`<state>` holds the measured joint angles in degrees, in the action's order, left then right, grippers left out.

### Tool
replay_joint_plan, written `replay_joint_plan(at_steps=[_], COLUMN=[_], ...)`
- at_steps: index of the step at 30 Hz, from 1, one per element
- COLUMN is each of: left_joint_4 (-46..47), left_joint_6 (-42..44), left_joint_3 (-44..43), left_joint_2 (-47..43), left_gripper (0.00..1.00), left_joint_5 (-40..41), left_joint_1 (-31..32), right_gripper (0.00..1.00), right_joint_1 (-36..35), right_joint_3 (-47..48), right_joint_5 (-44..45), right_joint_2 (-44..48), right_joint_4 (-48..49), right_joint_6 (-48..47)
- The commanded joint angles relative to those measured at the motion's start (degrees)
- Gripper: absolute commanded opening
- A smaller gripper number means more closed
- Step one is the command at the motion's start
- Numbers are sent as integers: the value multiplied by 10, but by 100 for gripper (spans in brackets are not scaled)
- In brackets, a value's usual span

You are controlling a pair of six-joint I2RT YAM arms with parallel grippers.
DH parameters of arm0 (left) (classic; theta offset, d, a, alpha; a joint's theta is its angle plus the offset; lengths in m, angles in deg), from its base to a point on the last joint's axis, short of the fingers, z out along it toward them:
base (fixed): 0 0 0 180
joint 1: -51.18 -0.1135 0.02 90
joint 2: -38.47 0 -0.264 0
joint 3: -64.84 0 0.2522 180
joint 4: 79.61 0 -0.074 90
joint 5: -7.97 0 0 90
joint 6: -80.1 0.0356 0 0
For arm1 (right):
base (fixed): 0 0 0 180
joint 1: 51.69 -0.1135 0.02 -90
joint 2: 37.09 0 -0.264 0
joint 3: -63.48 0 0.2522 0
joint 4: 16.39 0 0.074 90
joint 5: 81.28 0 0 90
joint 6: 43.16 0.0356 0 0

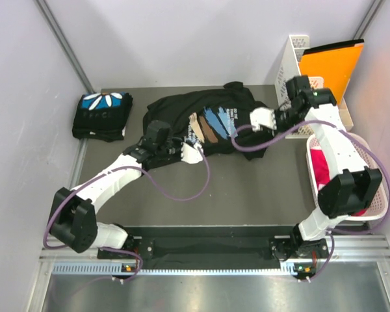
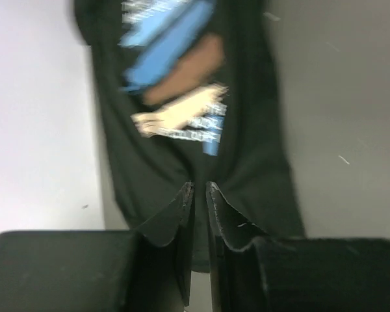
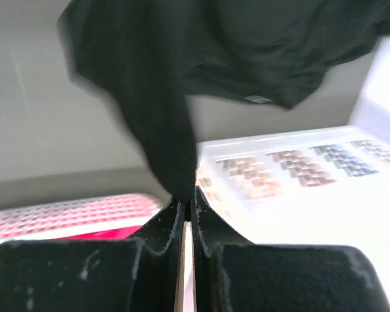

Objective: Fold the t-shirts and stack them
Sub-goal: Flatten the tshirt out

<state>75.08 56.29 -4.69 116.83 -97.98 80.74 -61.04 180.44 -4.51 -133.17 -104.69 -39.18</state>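
Right claw (image 3: pixel 188 195) — clamped shut on a black fold at the right-hand edge of the brush-stroke t-shirt (image 1: pixel 182 107). The cloth is blurred in the wrist view.

Left claw (image 2: pixel 199 186) — jaws parted by a thin slit at the shirt's near hem, with nothing clearly between them.

The shirt lies rumpled on the worktop (image 1: pixel 247 188), its print partly creased under.

Left of the shirt, well apart: the folded petal-print t-shirt (image 1: pixel 103 114), near the worktop edge.

Right of the shirt: a basket (image 1: pixel 379 207), half hidden by the right arm.

Open grey worktop runs from the shirt's near side to the arm bases.
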Motion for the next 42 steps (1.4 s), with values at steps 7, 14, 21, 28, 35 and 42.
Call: replay_joint_plan(at_steps=[7, 14, 21, 28, 35, 42], left_joint_4=[-246, -294, -304, -288, -296, -269], left_joint_6=[131, 144, 165, 172, 196, 198], left_joint_3=[-31, -57, -52, -20, 0, 3], left_joint_2=[42, 140, 173, 152, 141, 157], left_gripper=[28, 18, 20, 20, 20, 19], left_joint_5=[-105, -54, 22, 58, 87, 96], left_joint_1=[-24, -25, -34, -80, -130, -151], right_gripper=[0, 0, 0, 0, 0, 0], right_joint_1=[-88, -109, -89, -52, -52, -52], right_joint_3=[-352, -367, -355, -329, -306, -269], right_joint_5=[4, 14, 42, 37, 29, 18], right_joint_2=[197, 192, 185, 164, 136, 105], right_joint_4=[146, 166, 169, 164, 172, 172], right_joint_6=[36, 74, 50, 52, 60, 67])
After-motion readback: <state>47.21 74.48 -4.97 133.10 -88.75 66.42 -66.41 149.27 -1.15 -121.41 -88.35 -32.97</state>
